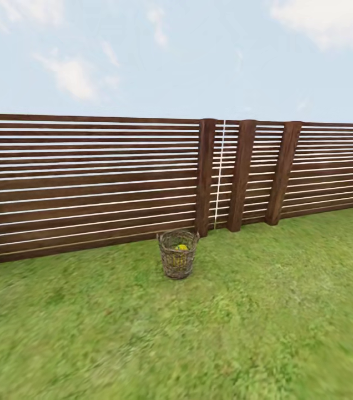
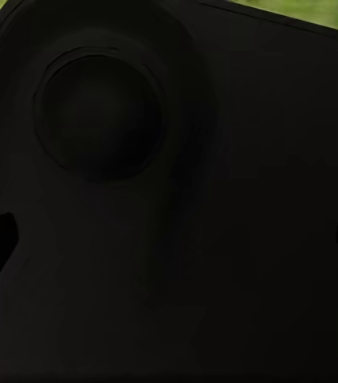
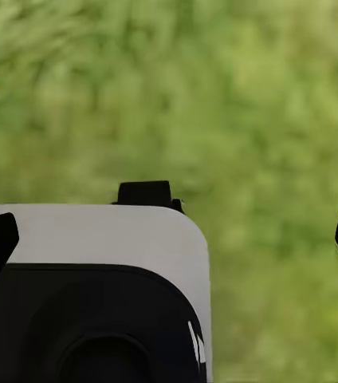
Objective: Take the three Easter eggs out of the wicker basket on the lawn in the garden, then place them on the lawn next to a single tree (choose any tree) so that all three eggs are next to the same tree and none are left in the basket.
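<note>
From the head camera, the wicker basket [image 1: 177, 253] stands upright on the lawn [image 1: 254, 333], just in front of the brown slat fence [image 1: 87, 178] near its posts. One yellow egg [image 1: 182, 247] shows inside the basket; any others are hidden by the weave.

The left wrist camera faces a dark robot panel [image 2: 169, 223]; the left pincer tips sit at the frame edges, state unclear.

At the right wrist, blurred grass lies behind a white-and-black robot part [image 3: 89, 239]; the right pincer [image 3: 169, 239] tips stand far apart, released
</note>
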Motion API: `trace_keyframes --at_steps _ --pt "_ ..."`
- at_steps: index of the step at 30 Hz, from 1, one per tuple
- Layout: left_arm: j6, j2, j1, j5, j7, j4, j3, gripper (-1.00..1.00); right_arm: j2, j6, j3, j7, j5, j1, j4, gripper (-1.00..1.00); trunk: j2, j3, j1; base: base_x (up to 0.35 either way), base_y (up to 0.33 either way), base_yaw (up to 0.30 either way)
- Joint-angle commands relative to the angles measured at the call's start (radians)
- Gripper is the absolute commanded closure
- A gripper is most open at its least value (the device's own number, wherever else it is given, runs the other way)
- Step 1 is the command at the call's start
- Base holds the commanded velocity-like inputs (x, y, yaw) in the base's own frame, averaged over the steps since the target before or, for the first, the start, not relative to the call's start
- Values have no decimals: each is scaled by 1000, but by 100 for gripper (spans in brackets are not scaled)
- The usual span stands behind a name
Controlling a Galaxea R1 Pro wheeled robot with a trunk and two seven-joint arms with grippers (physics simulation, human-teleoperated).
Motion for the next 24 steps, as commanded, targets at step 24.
trace_keyframes --at_steps 24 --pt "-1 1 1 10 -2 -1 3 -100 0 -4 -5 0 1 0 1 -100 0 -1 1 305 0 0"
